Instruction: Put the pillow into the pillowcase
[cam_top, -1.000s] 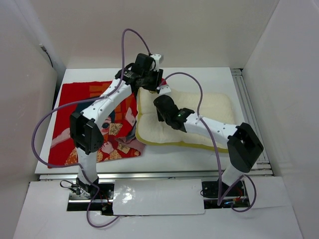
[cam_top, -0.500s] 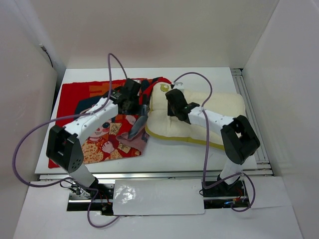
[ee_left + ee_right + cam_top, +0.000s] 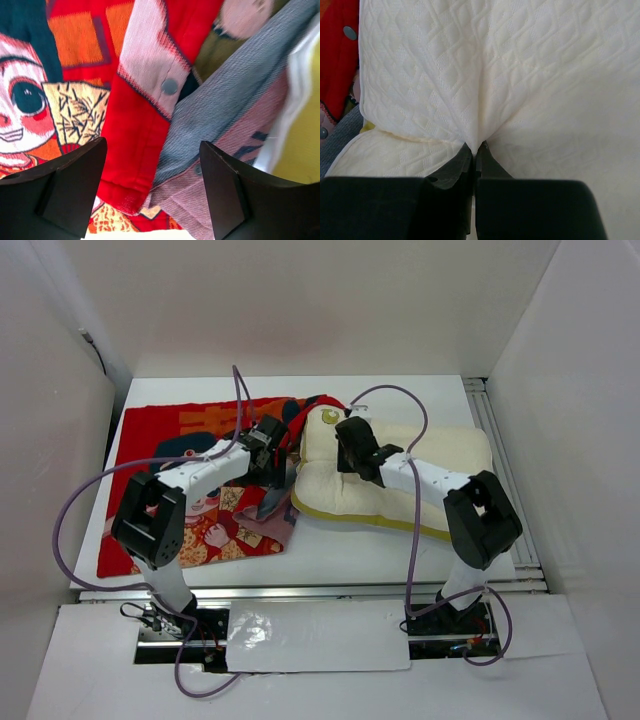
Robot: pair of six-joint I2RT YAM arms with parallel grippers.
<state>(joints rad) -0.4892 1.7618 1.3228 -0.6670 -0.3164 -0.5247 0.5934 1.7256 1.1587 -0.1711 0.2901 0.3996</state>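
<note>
The cream-white pillow [image 3: 440,455] with yellow piping lies right of centre, its left end against the open mouth of the red pillowcase [image 3: 170,430]. My right gripper [image 3: 348,445] is shut, pinching a fold of the pillow's quilted cover [image 3: 520,75] near its left end. My left gripper [image 3: 272,455] is open and empty, held over the pillowcase's rumpled open edge. In the left wrist view I see the red flap with a snap button [image 3: 169,86], grey-pink inner fabric [image 3: 220,110] and the cartoon face [image 3: 22,105] left of the gap between my fingers [image 3: 75,190].
White walls close in the table [image 3: 400,550] on the left, back and right. A metal rail [image 3: 500,460] runs along the table's right side. Purple cables loop over both arms.
My left arm has drawn back and down from the far pillowcase edge to the case mouth. My right gripper moved the pillow's left end down and to the right, then held still.
</note>
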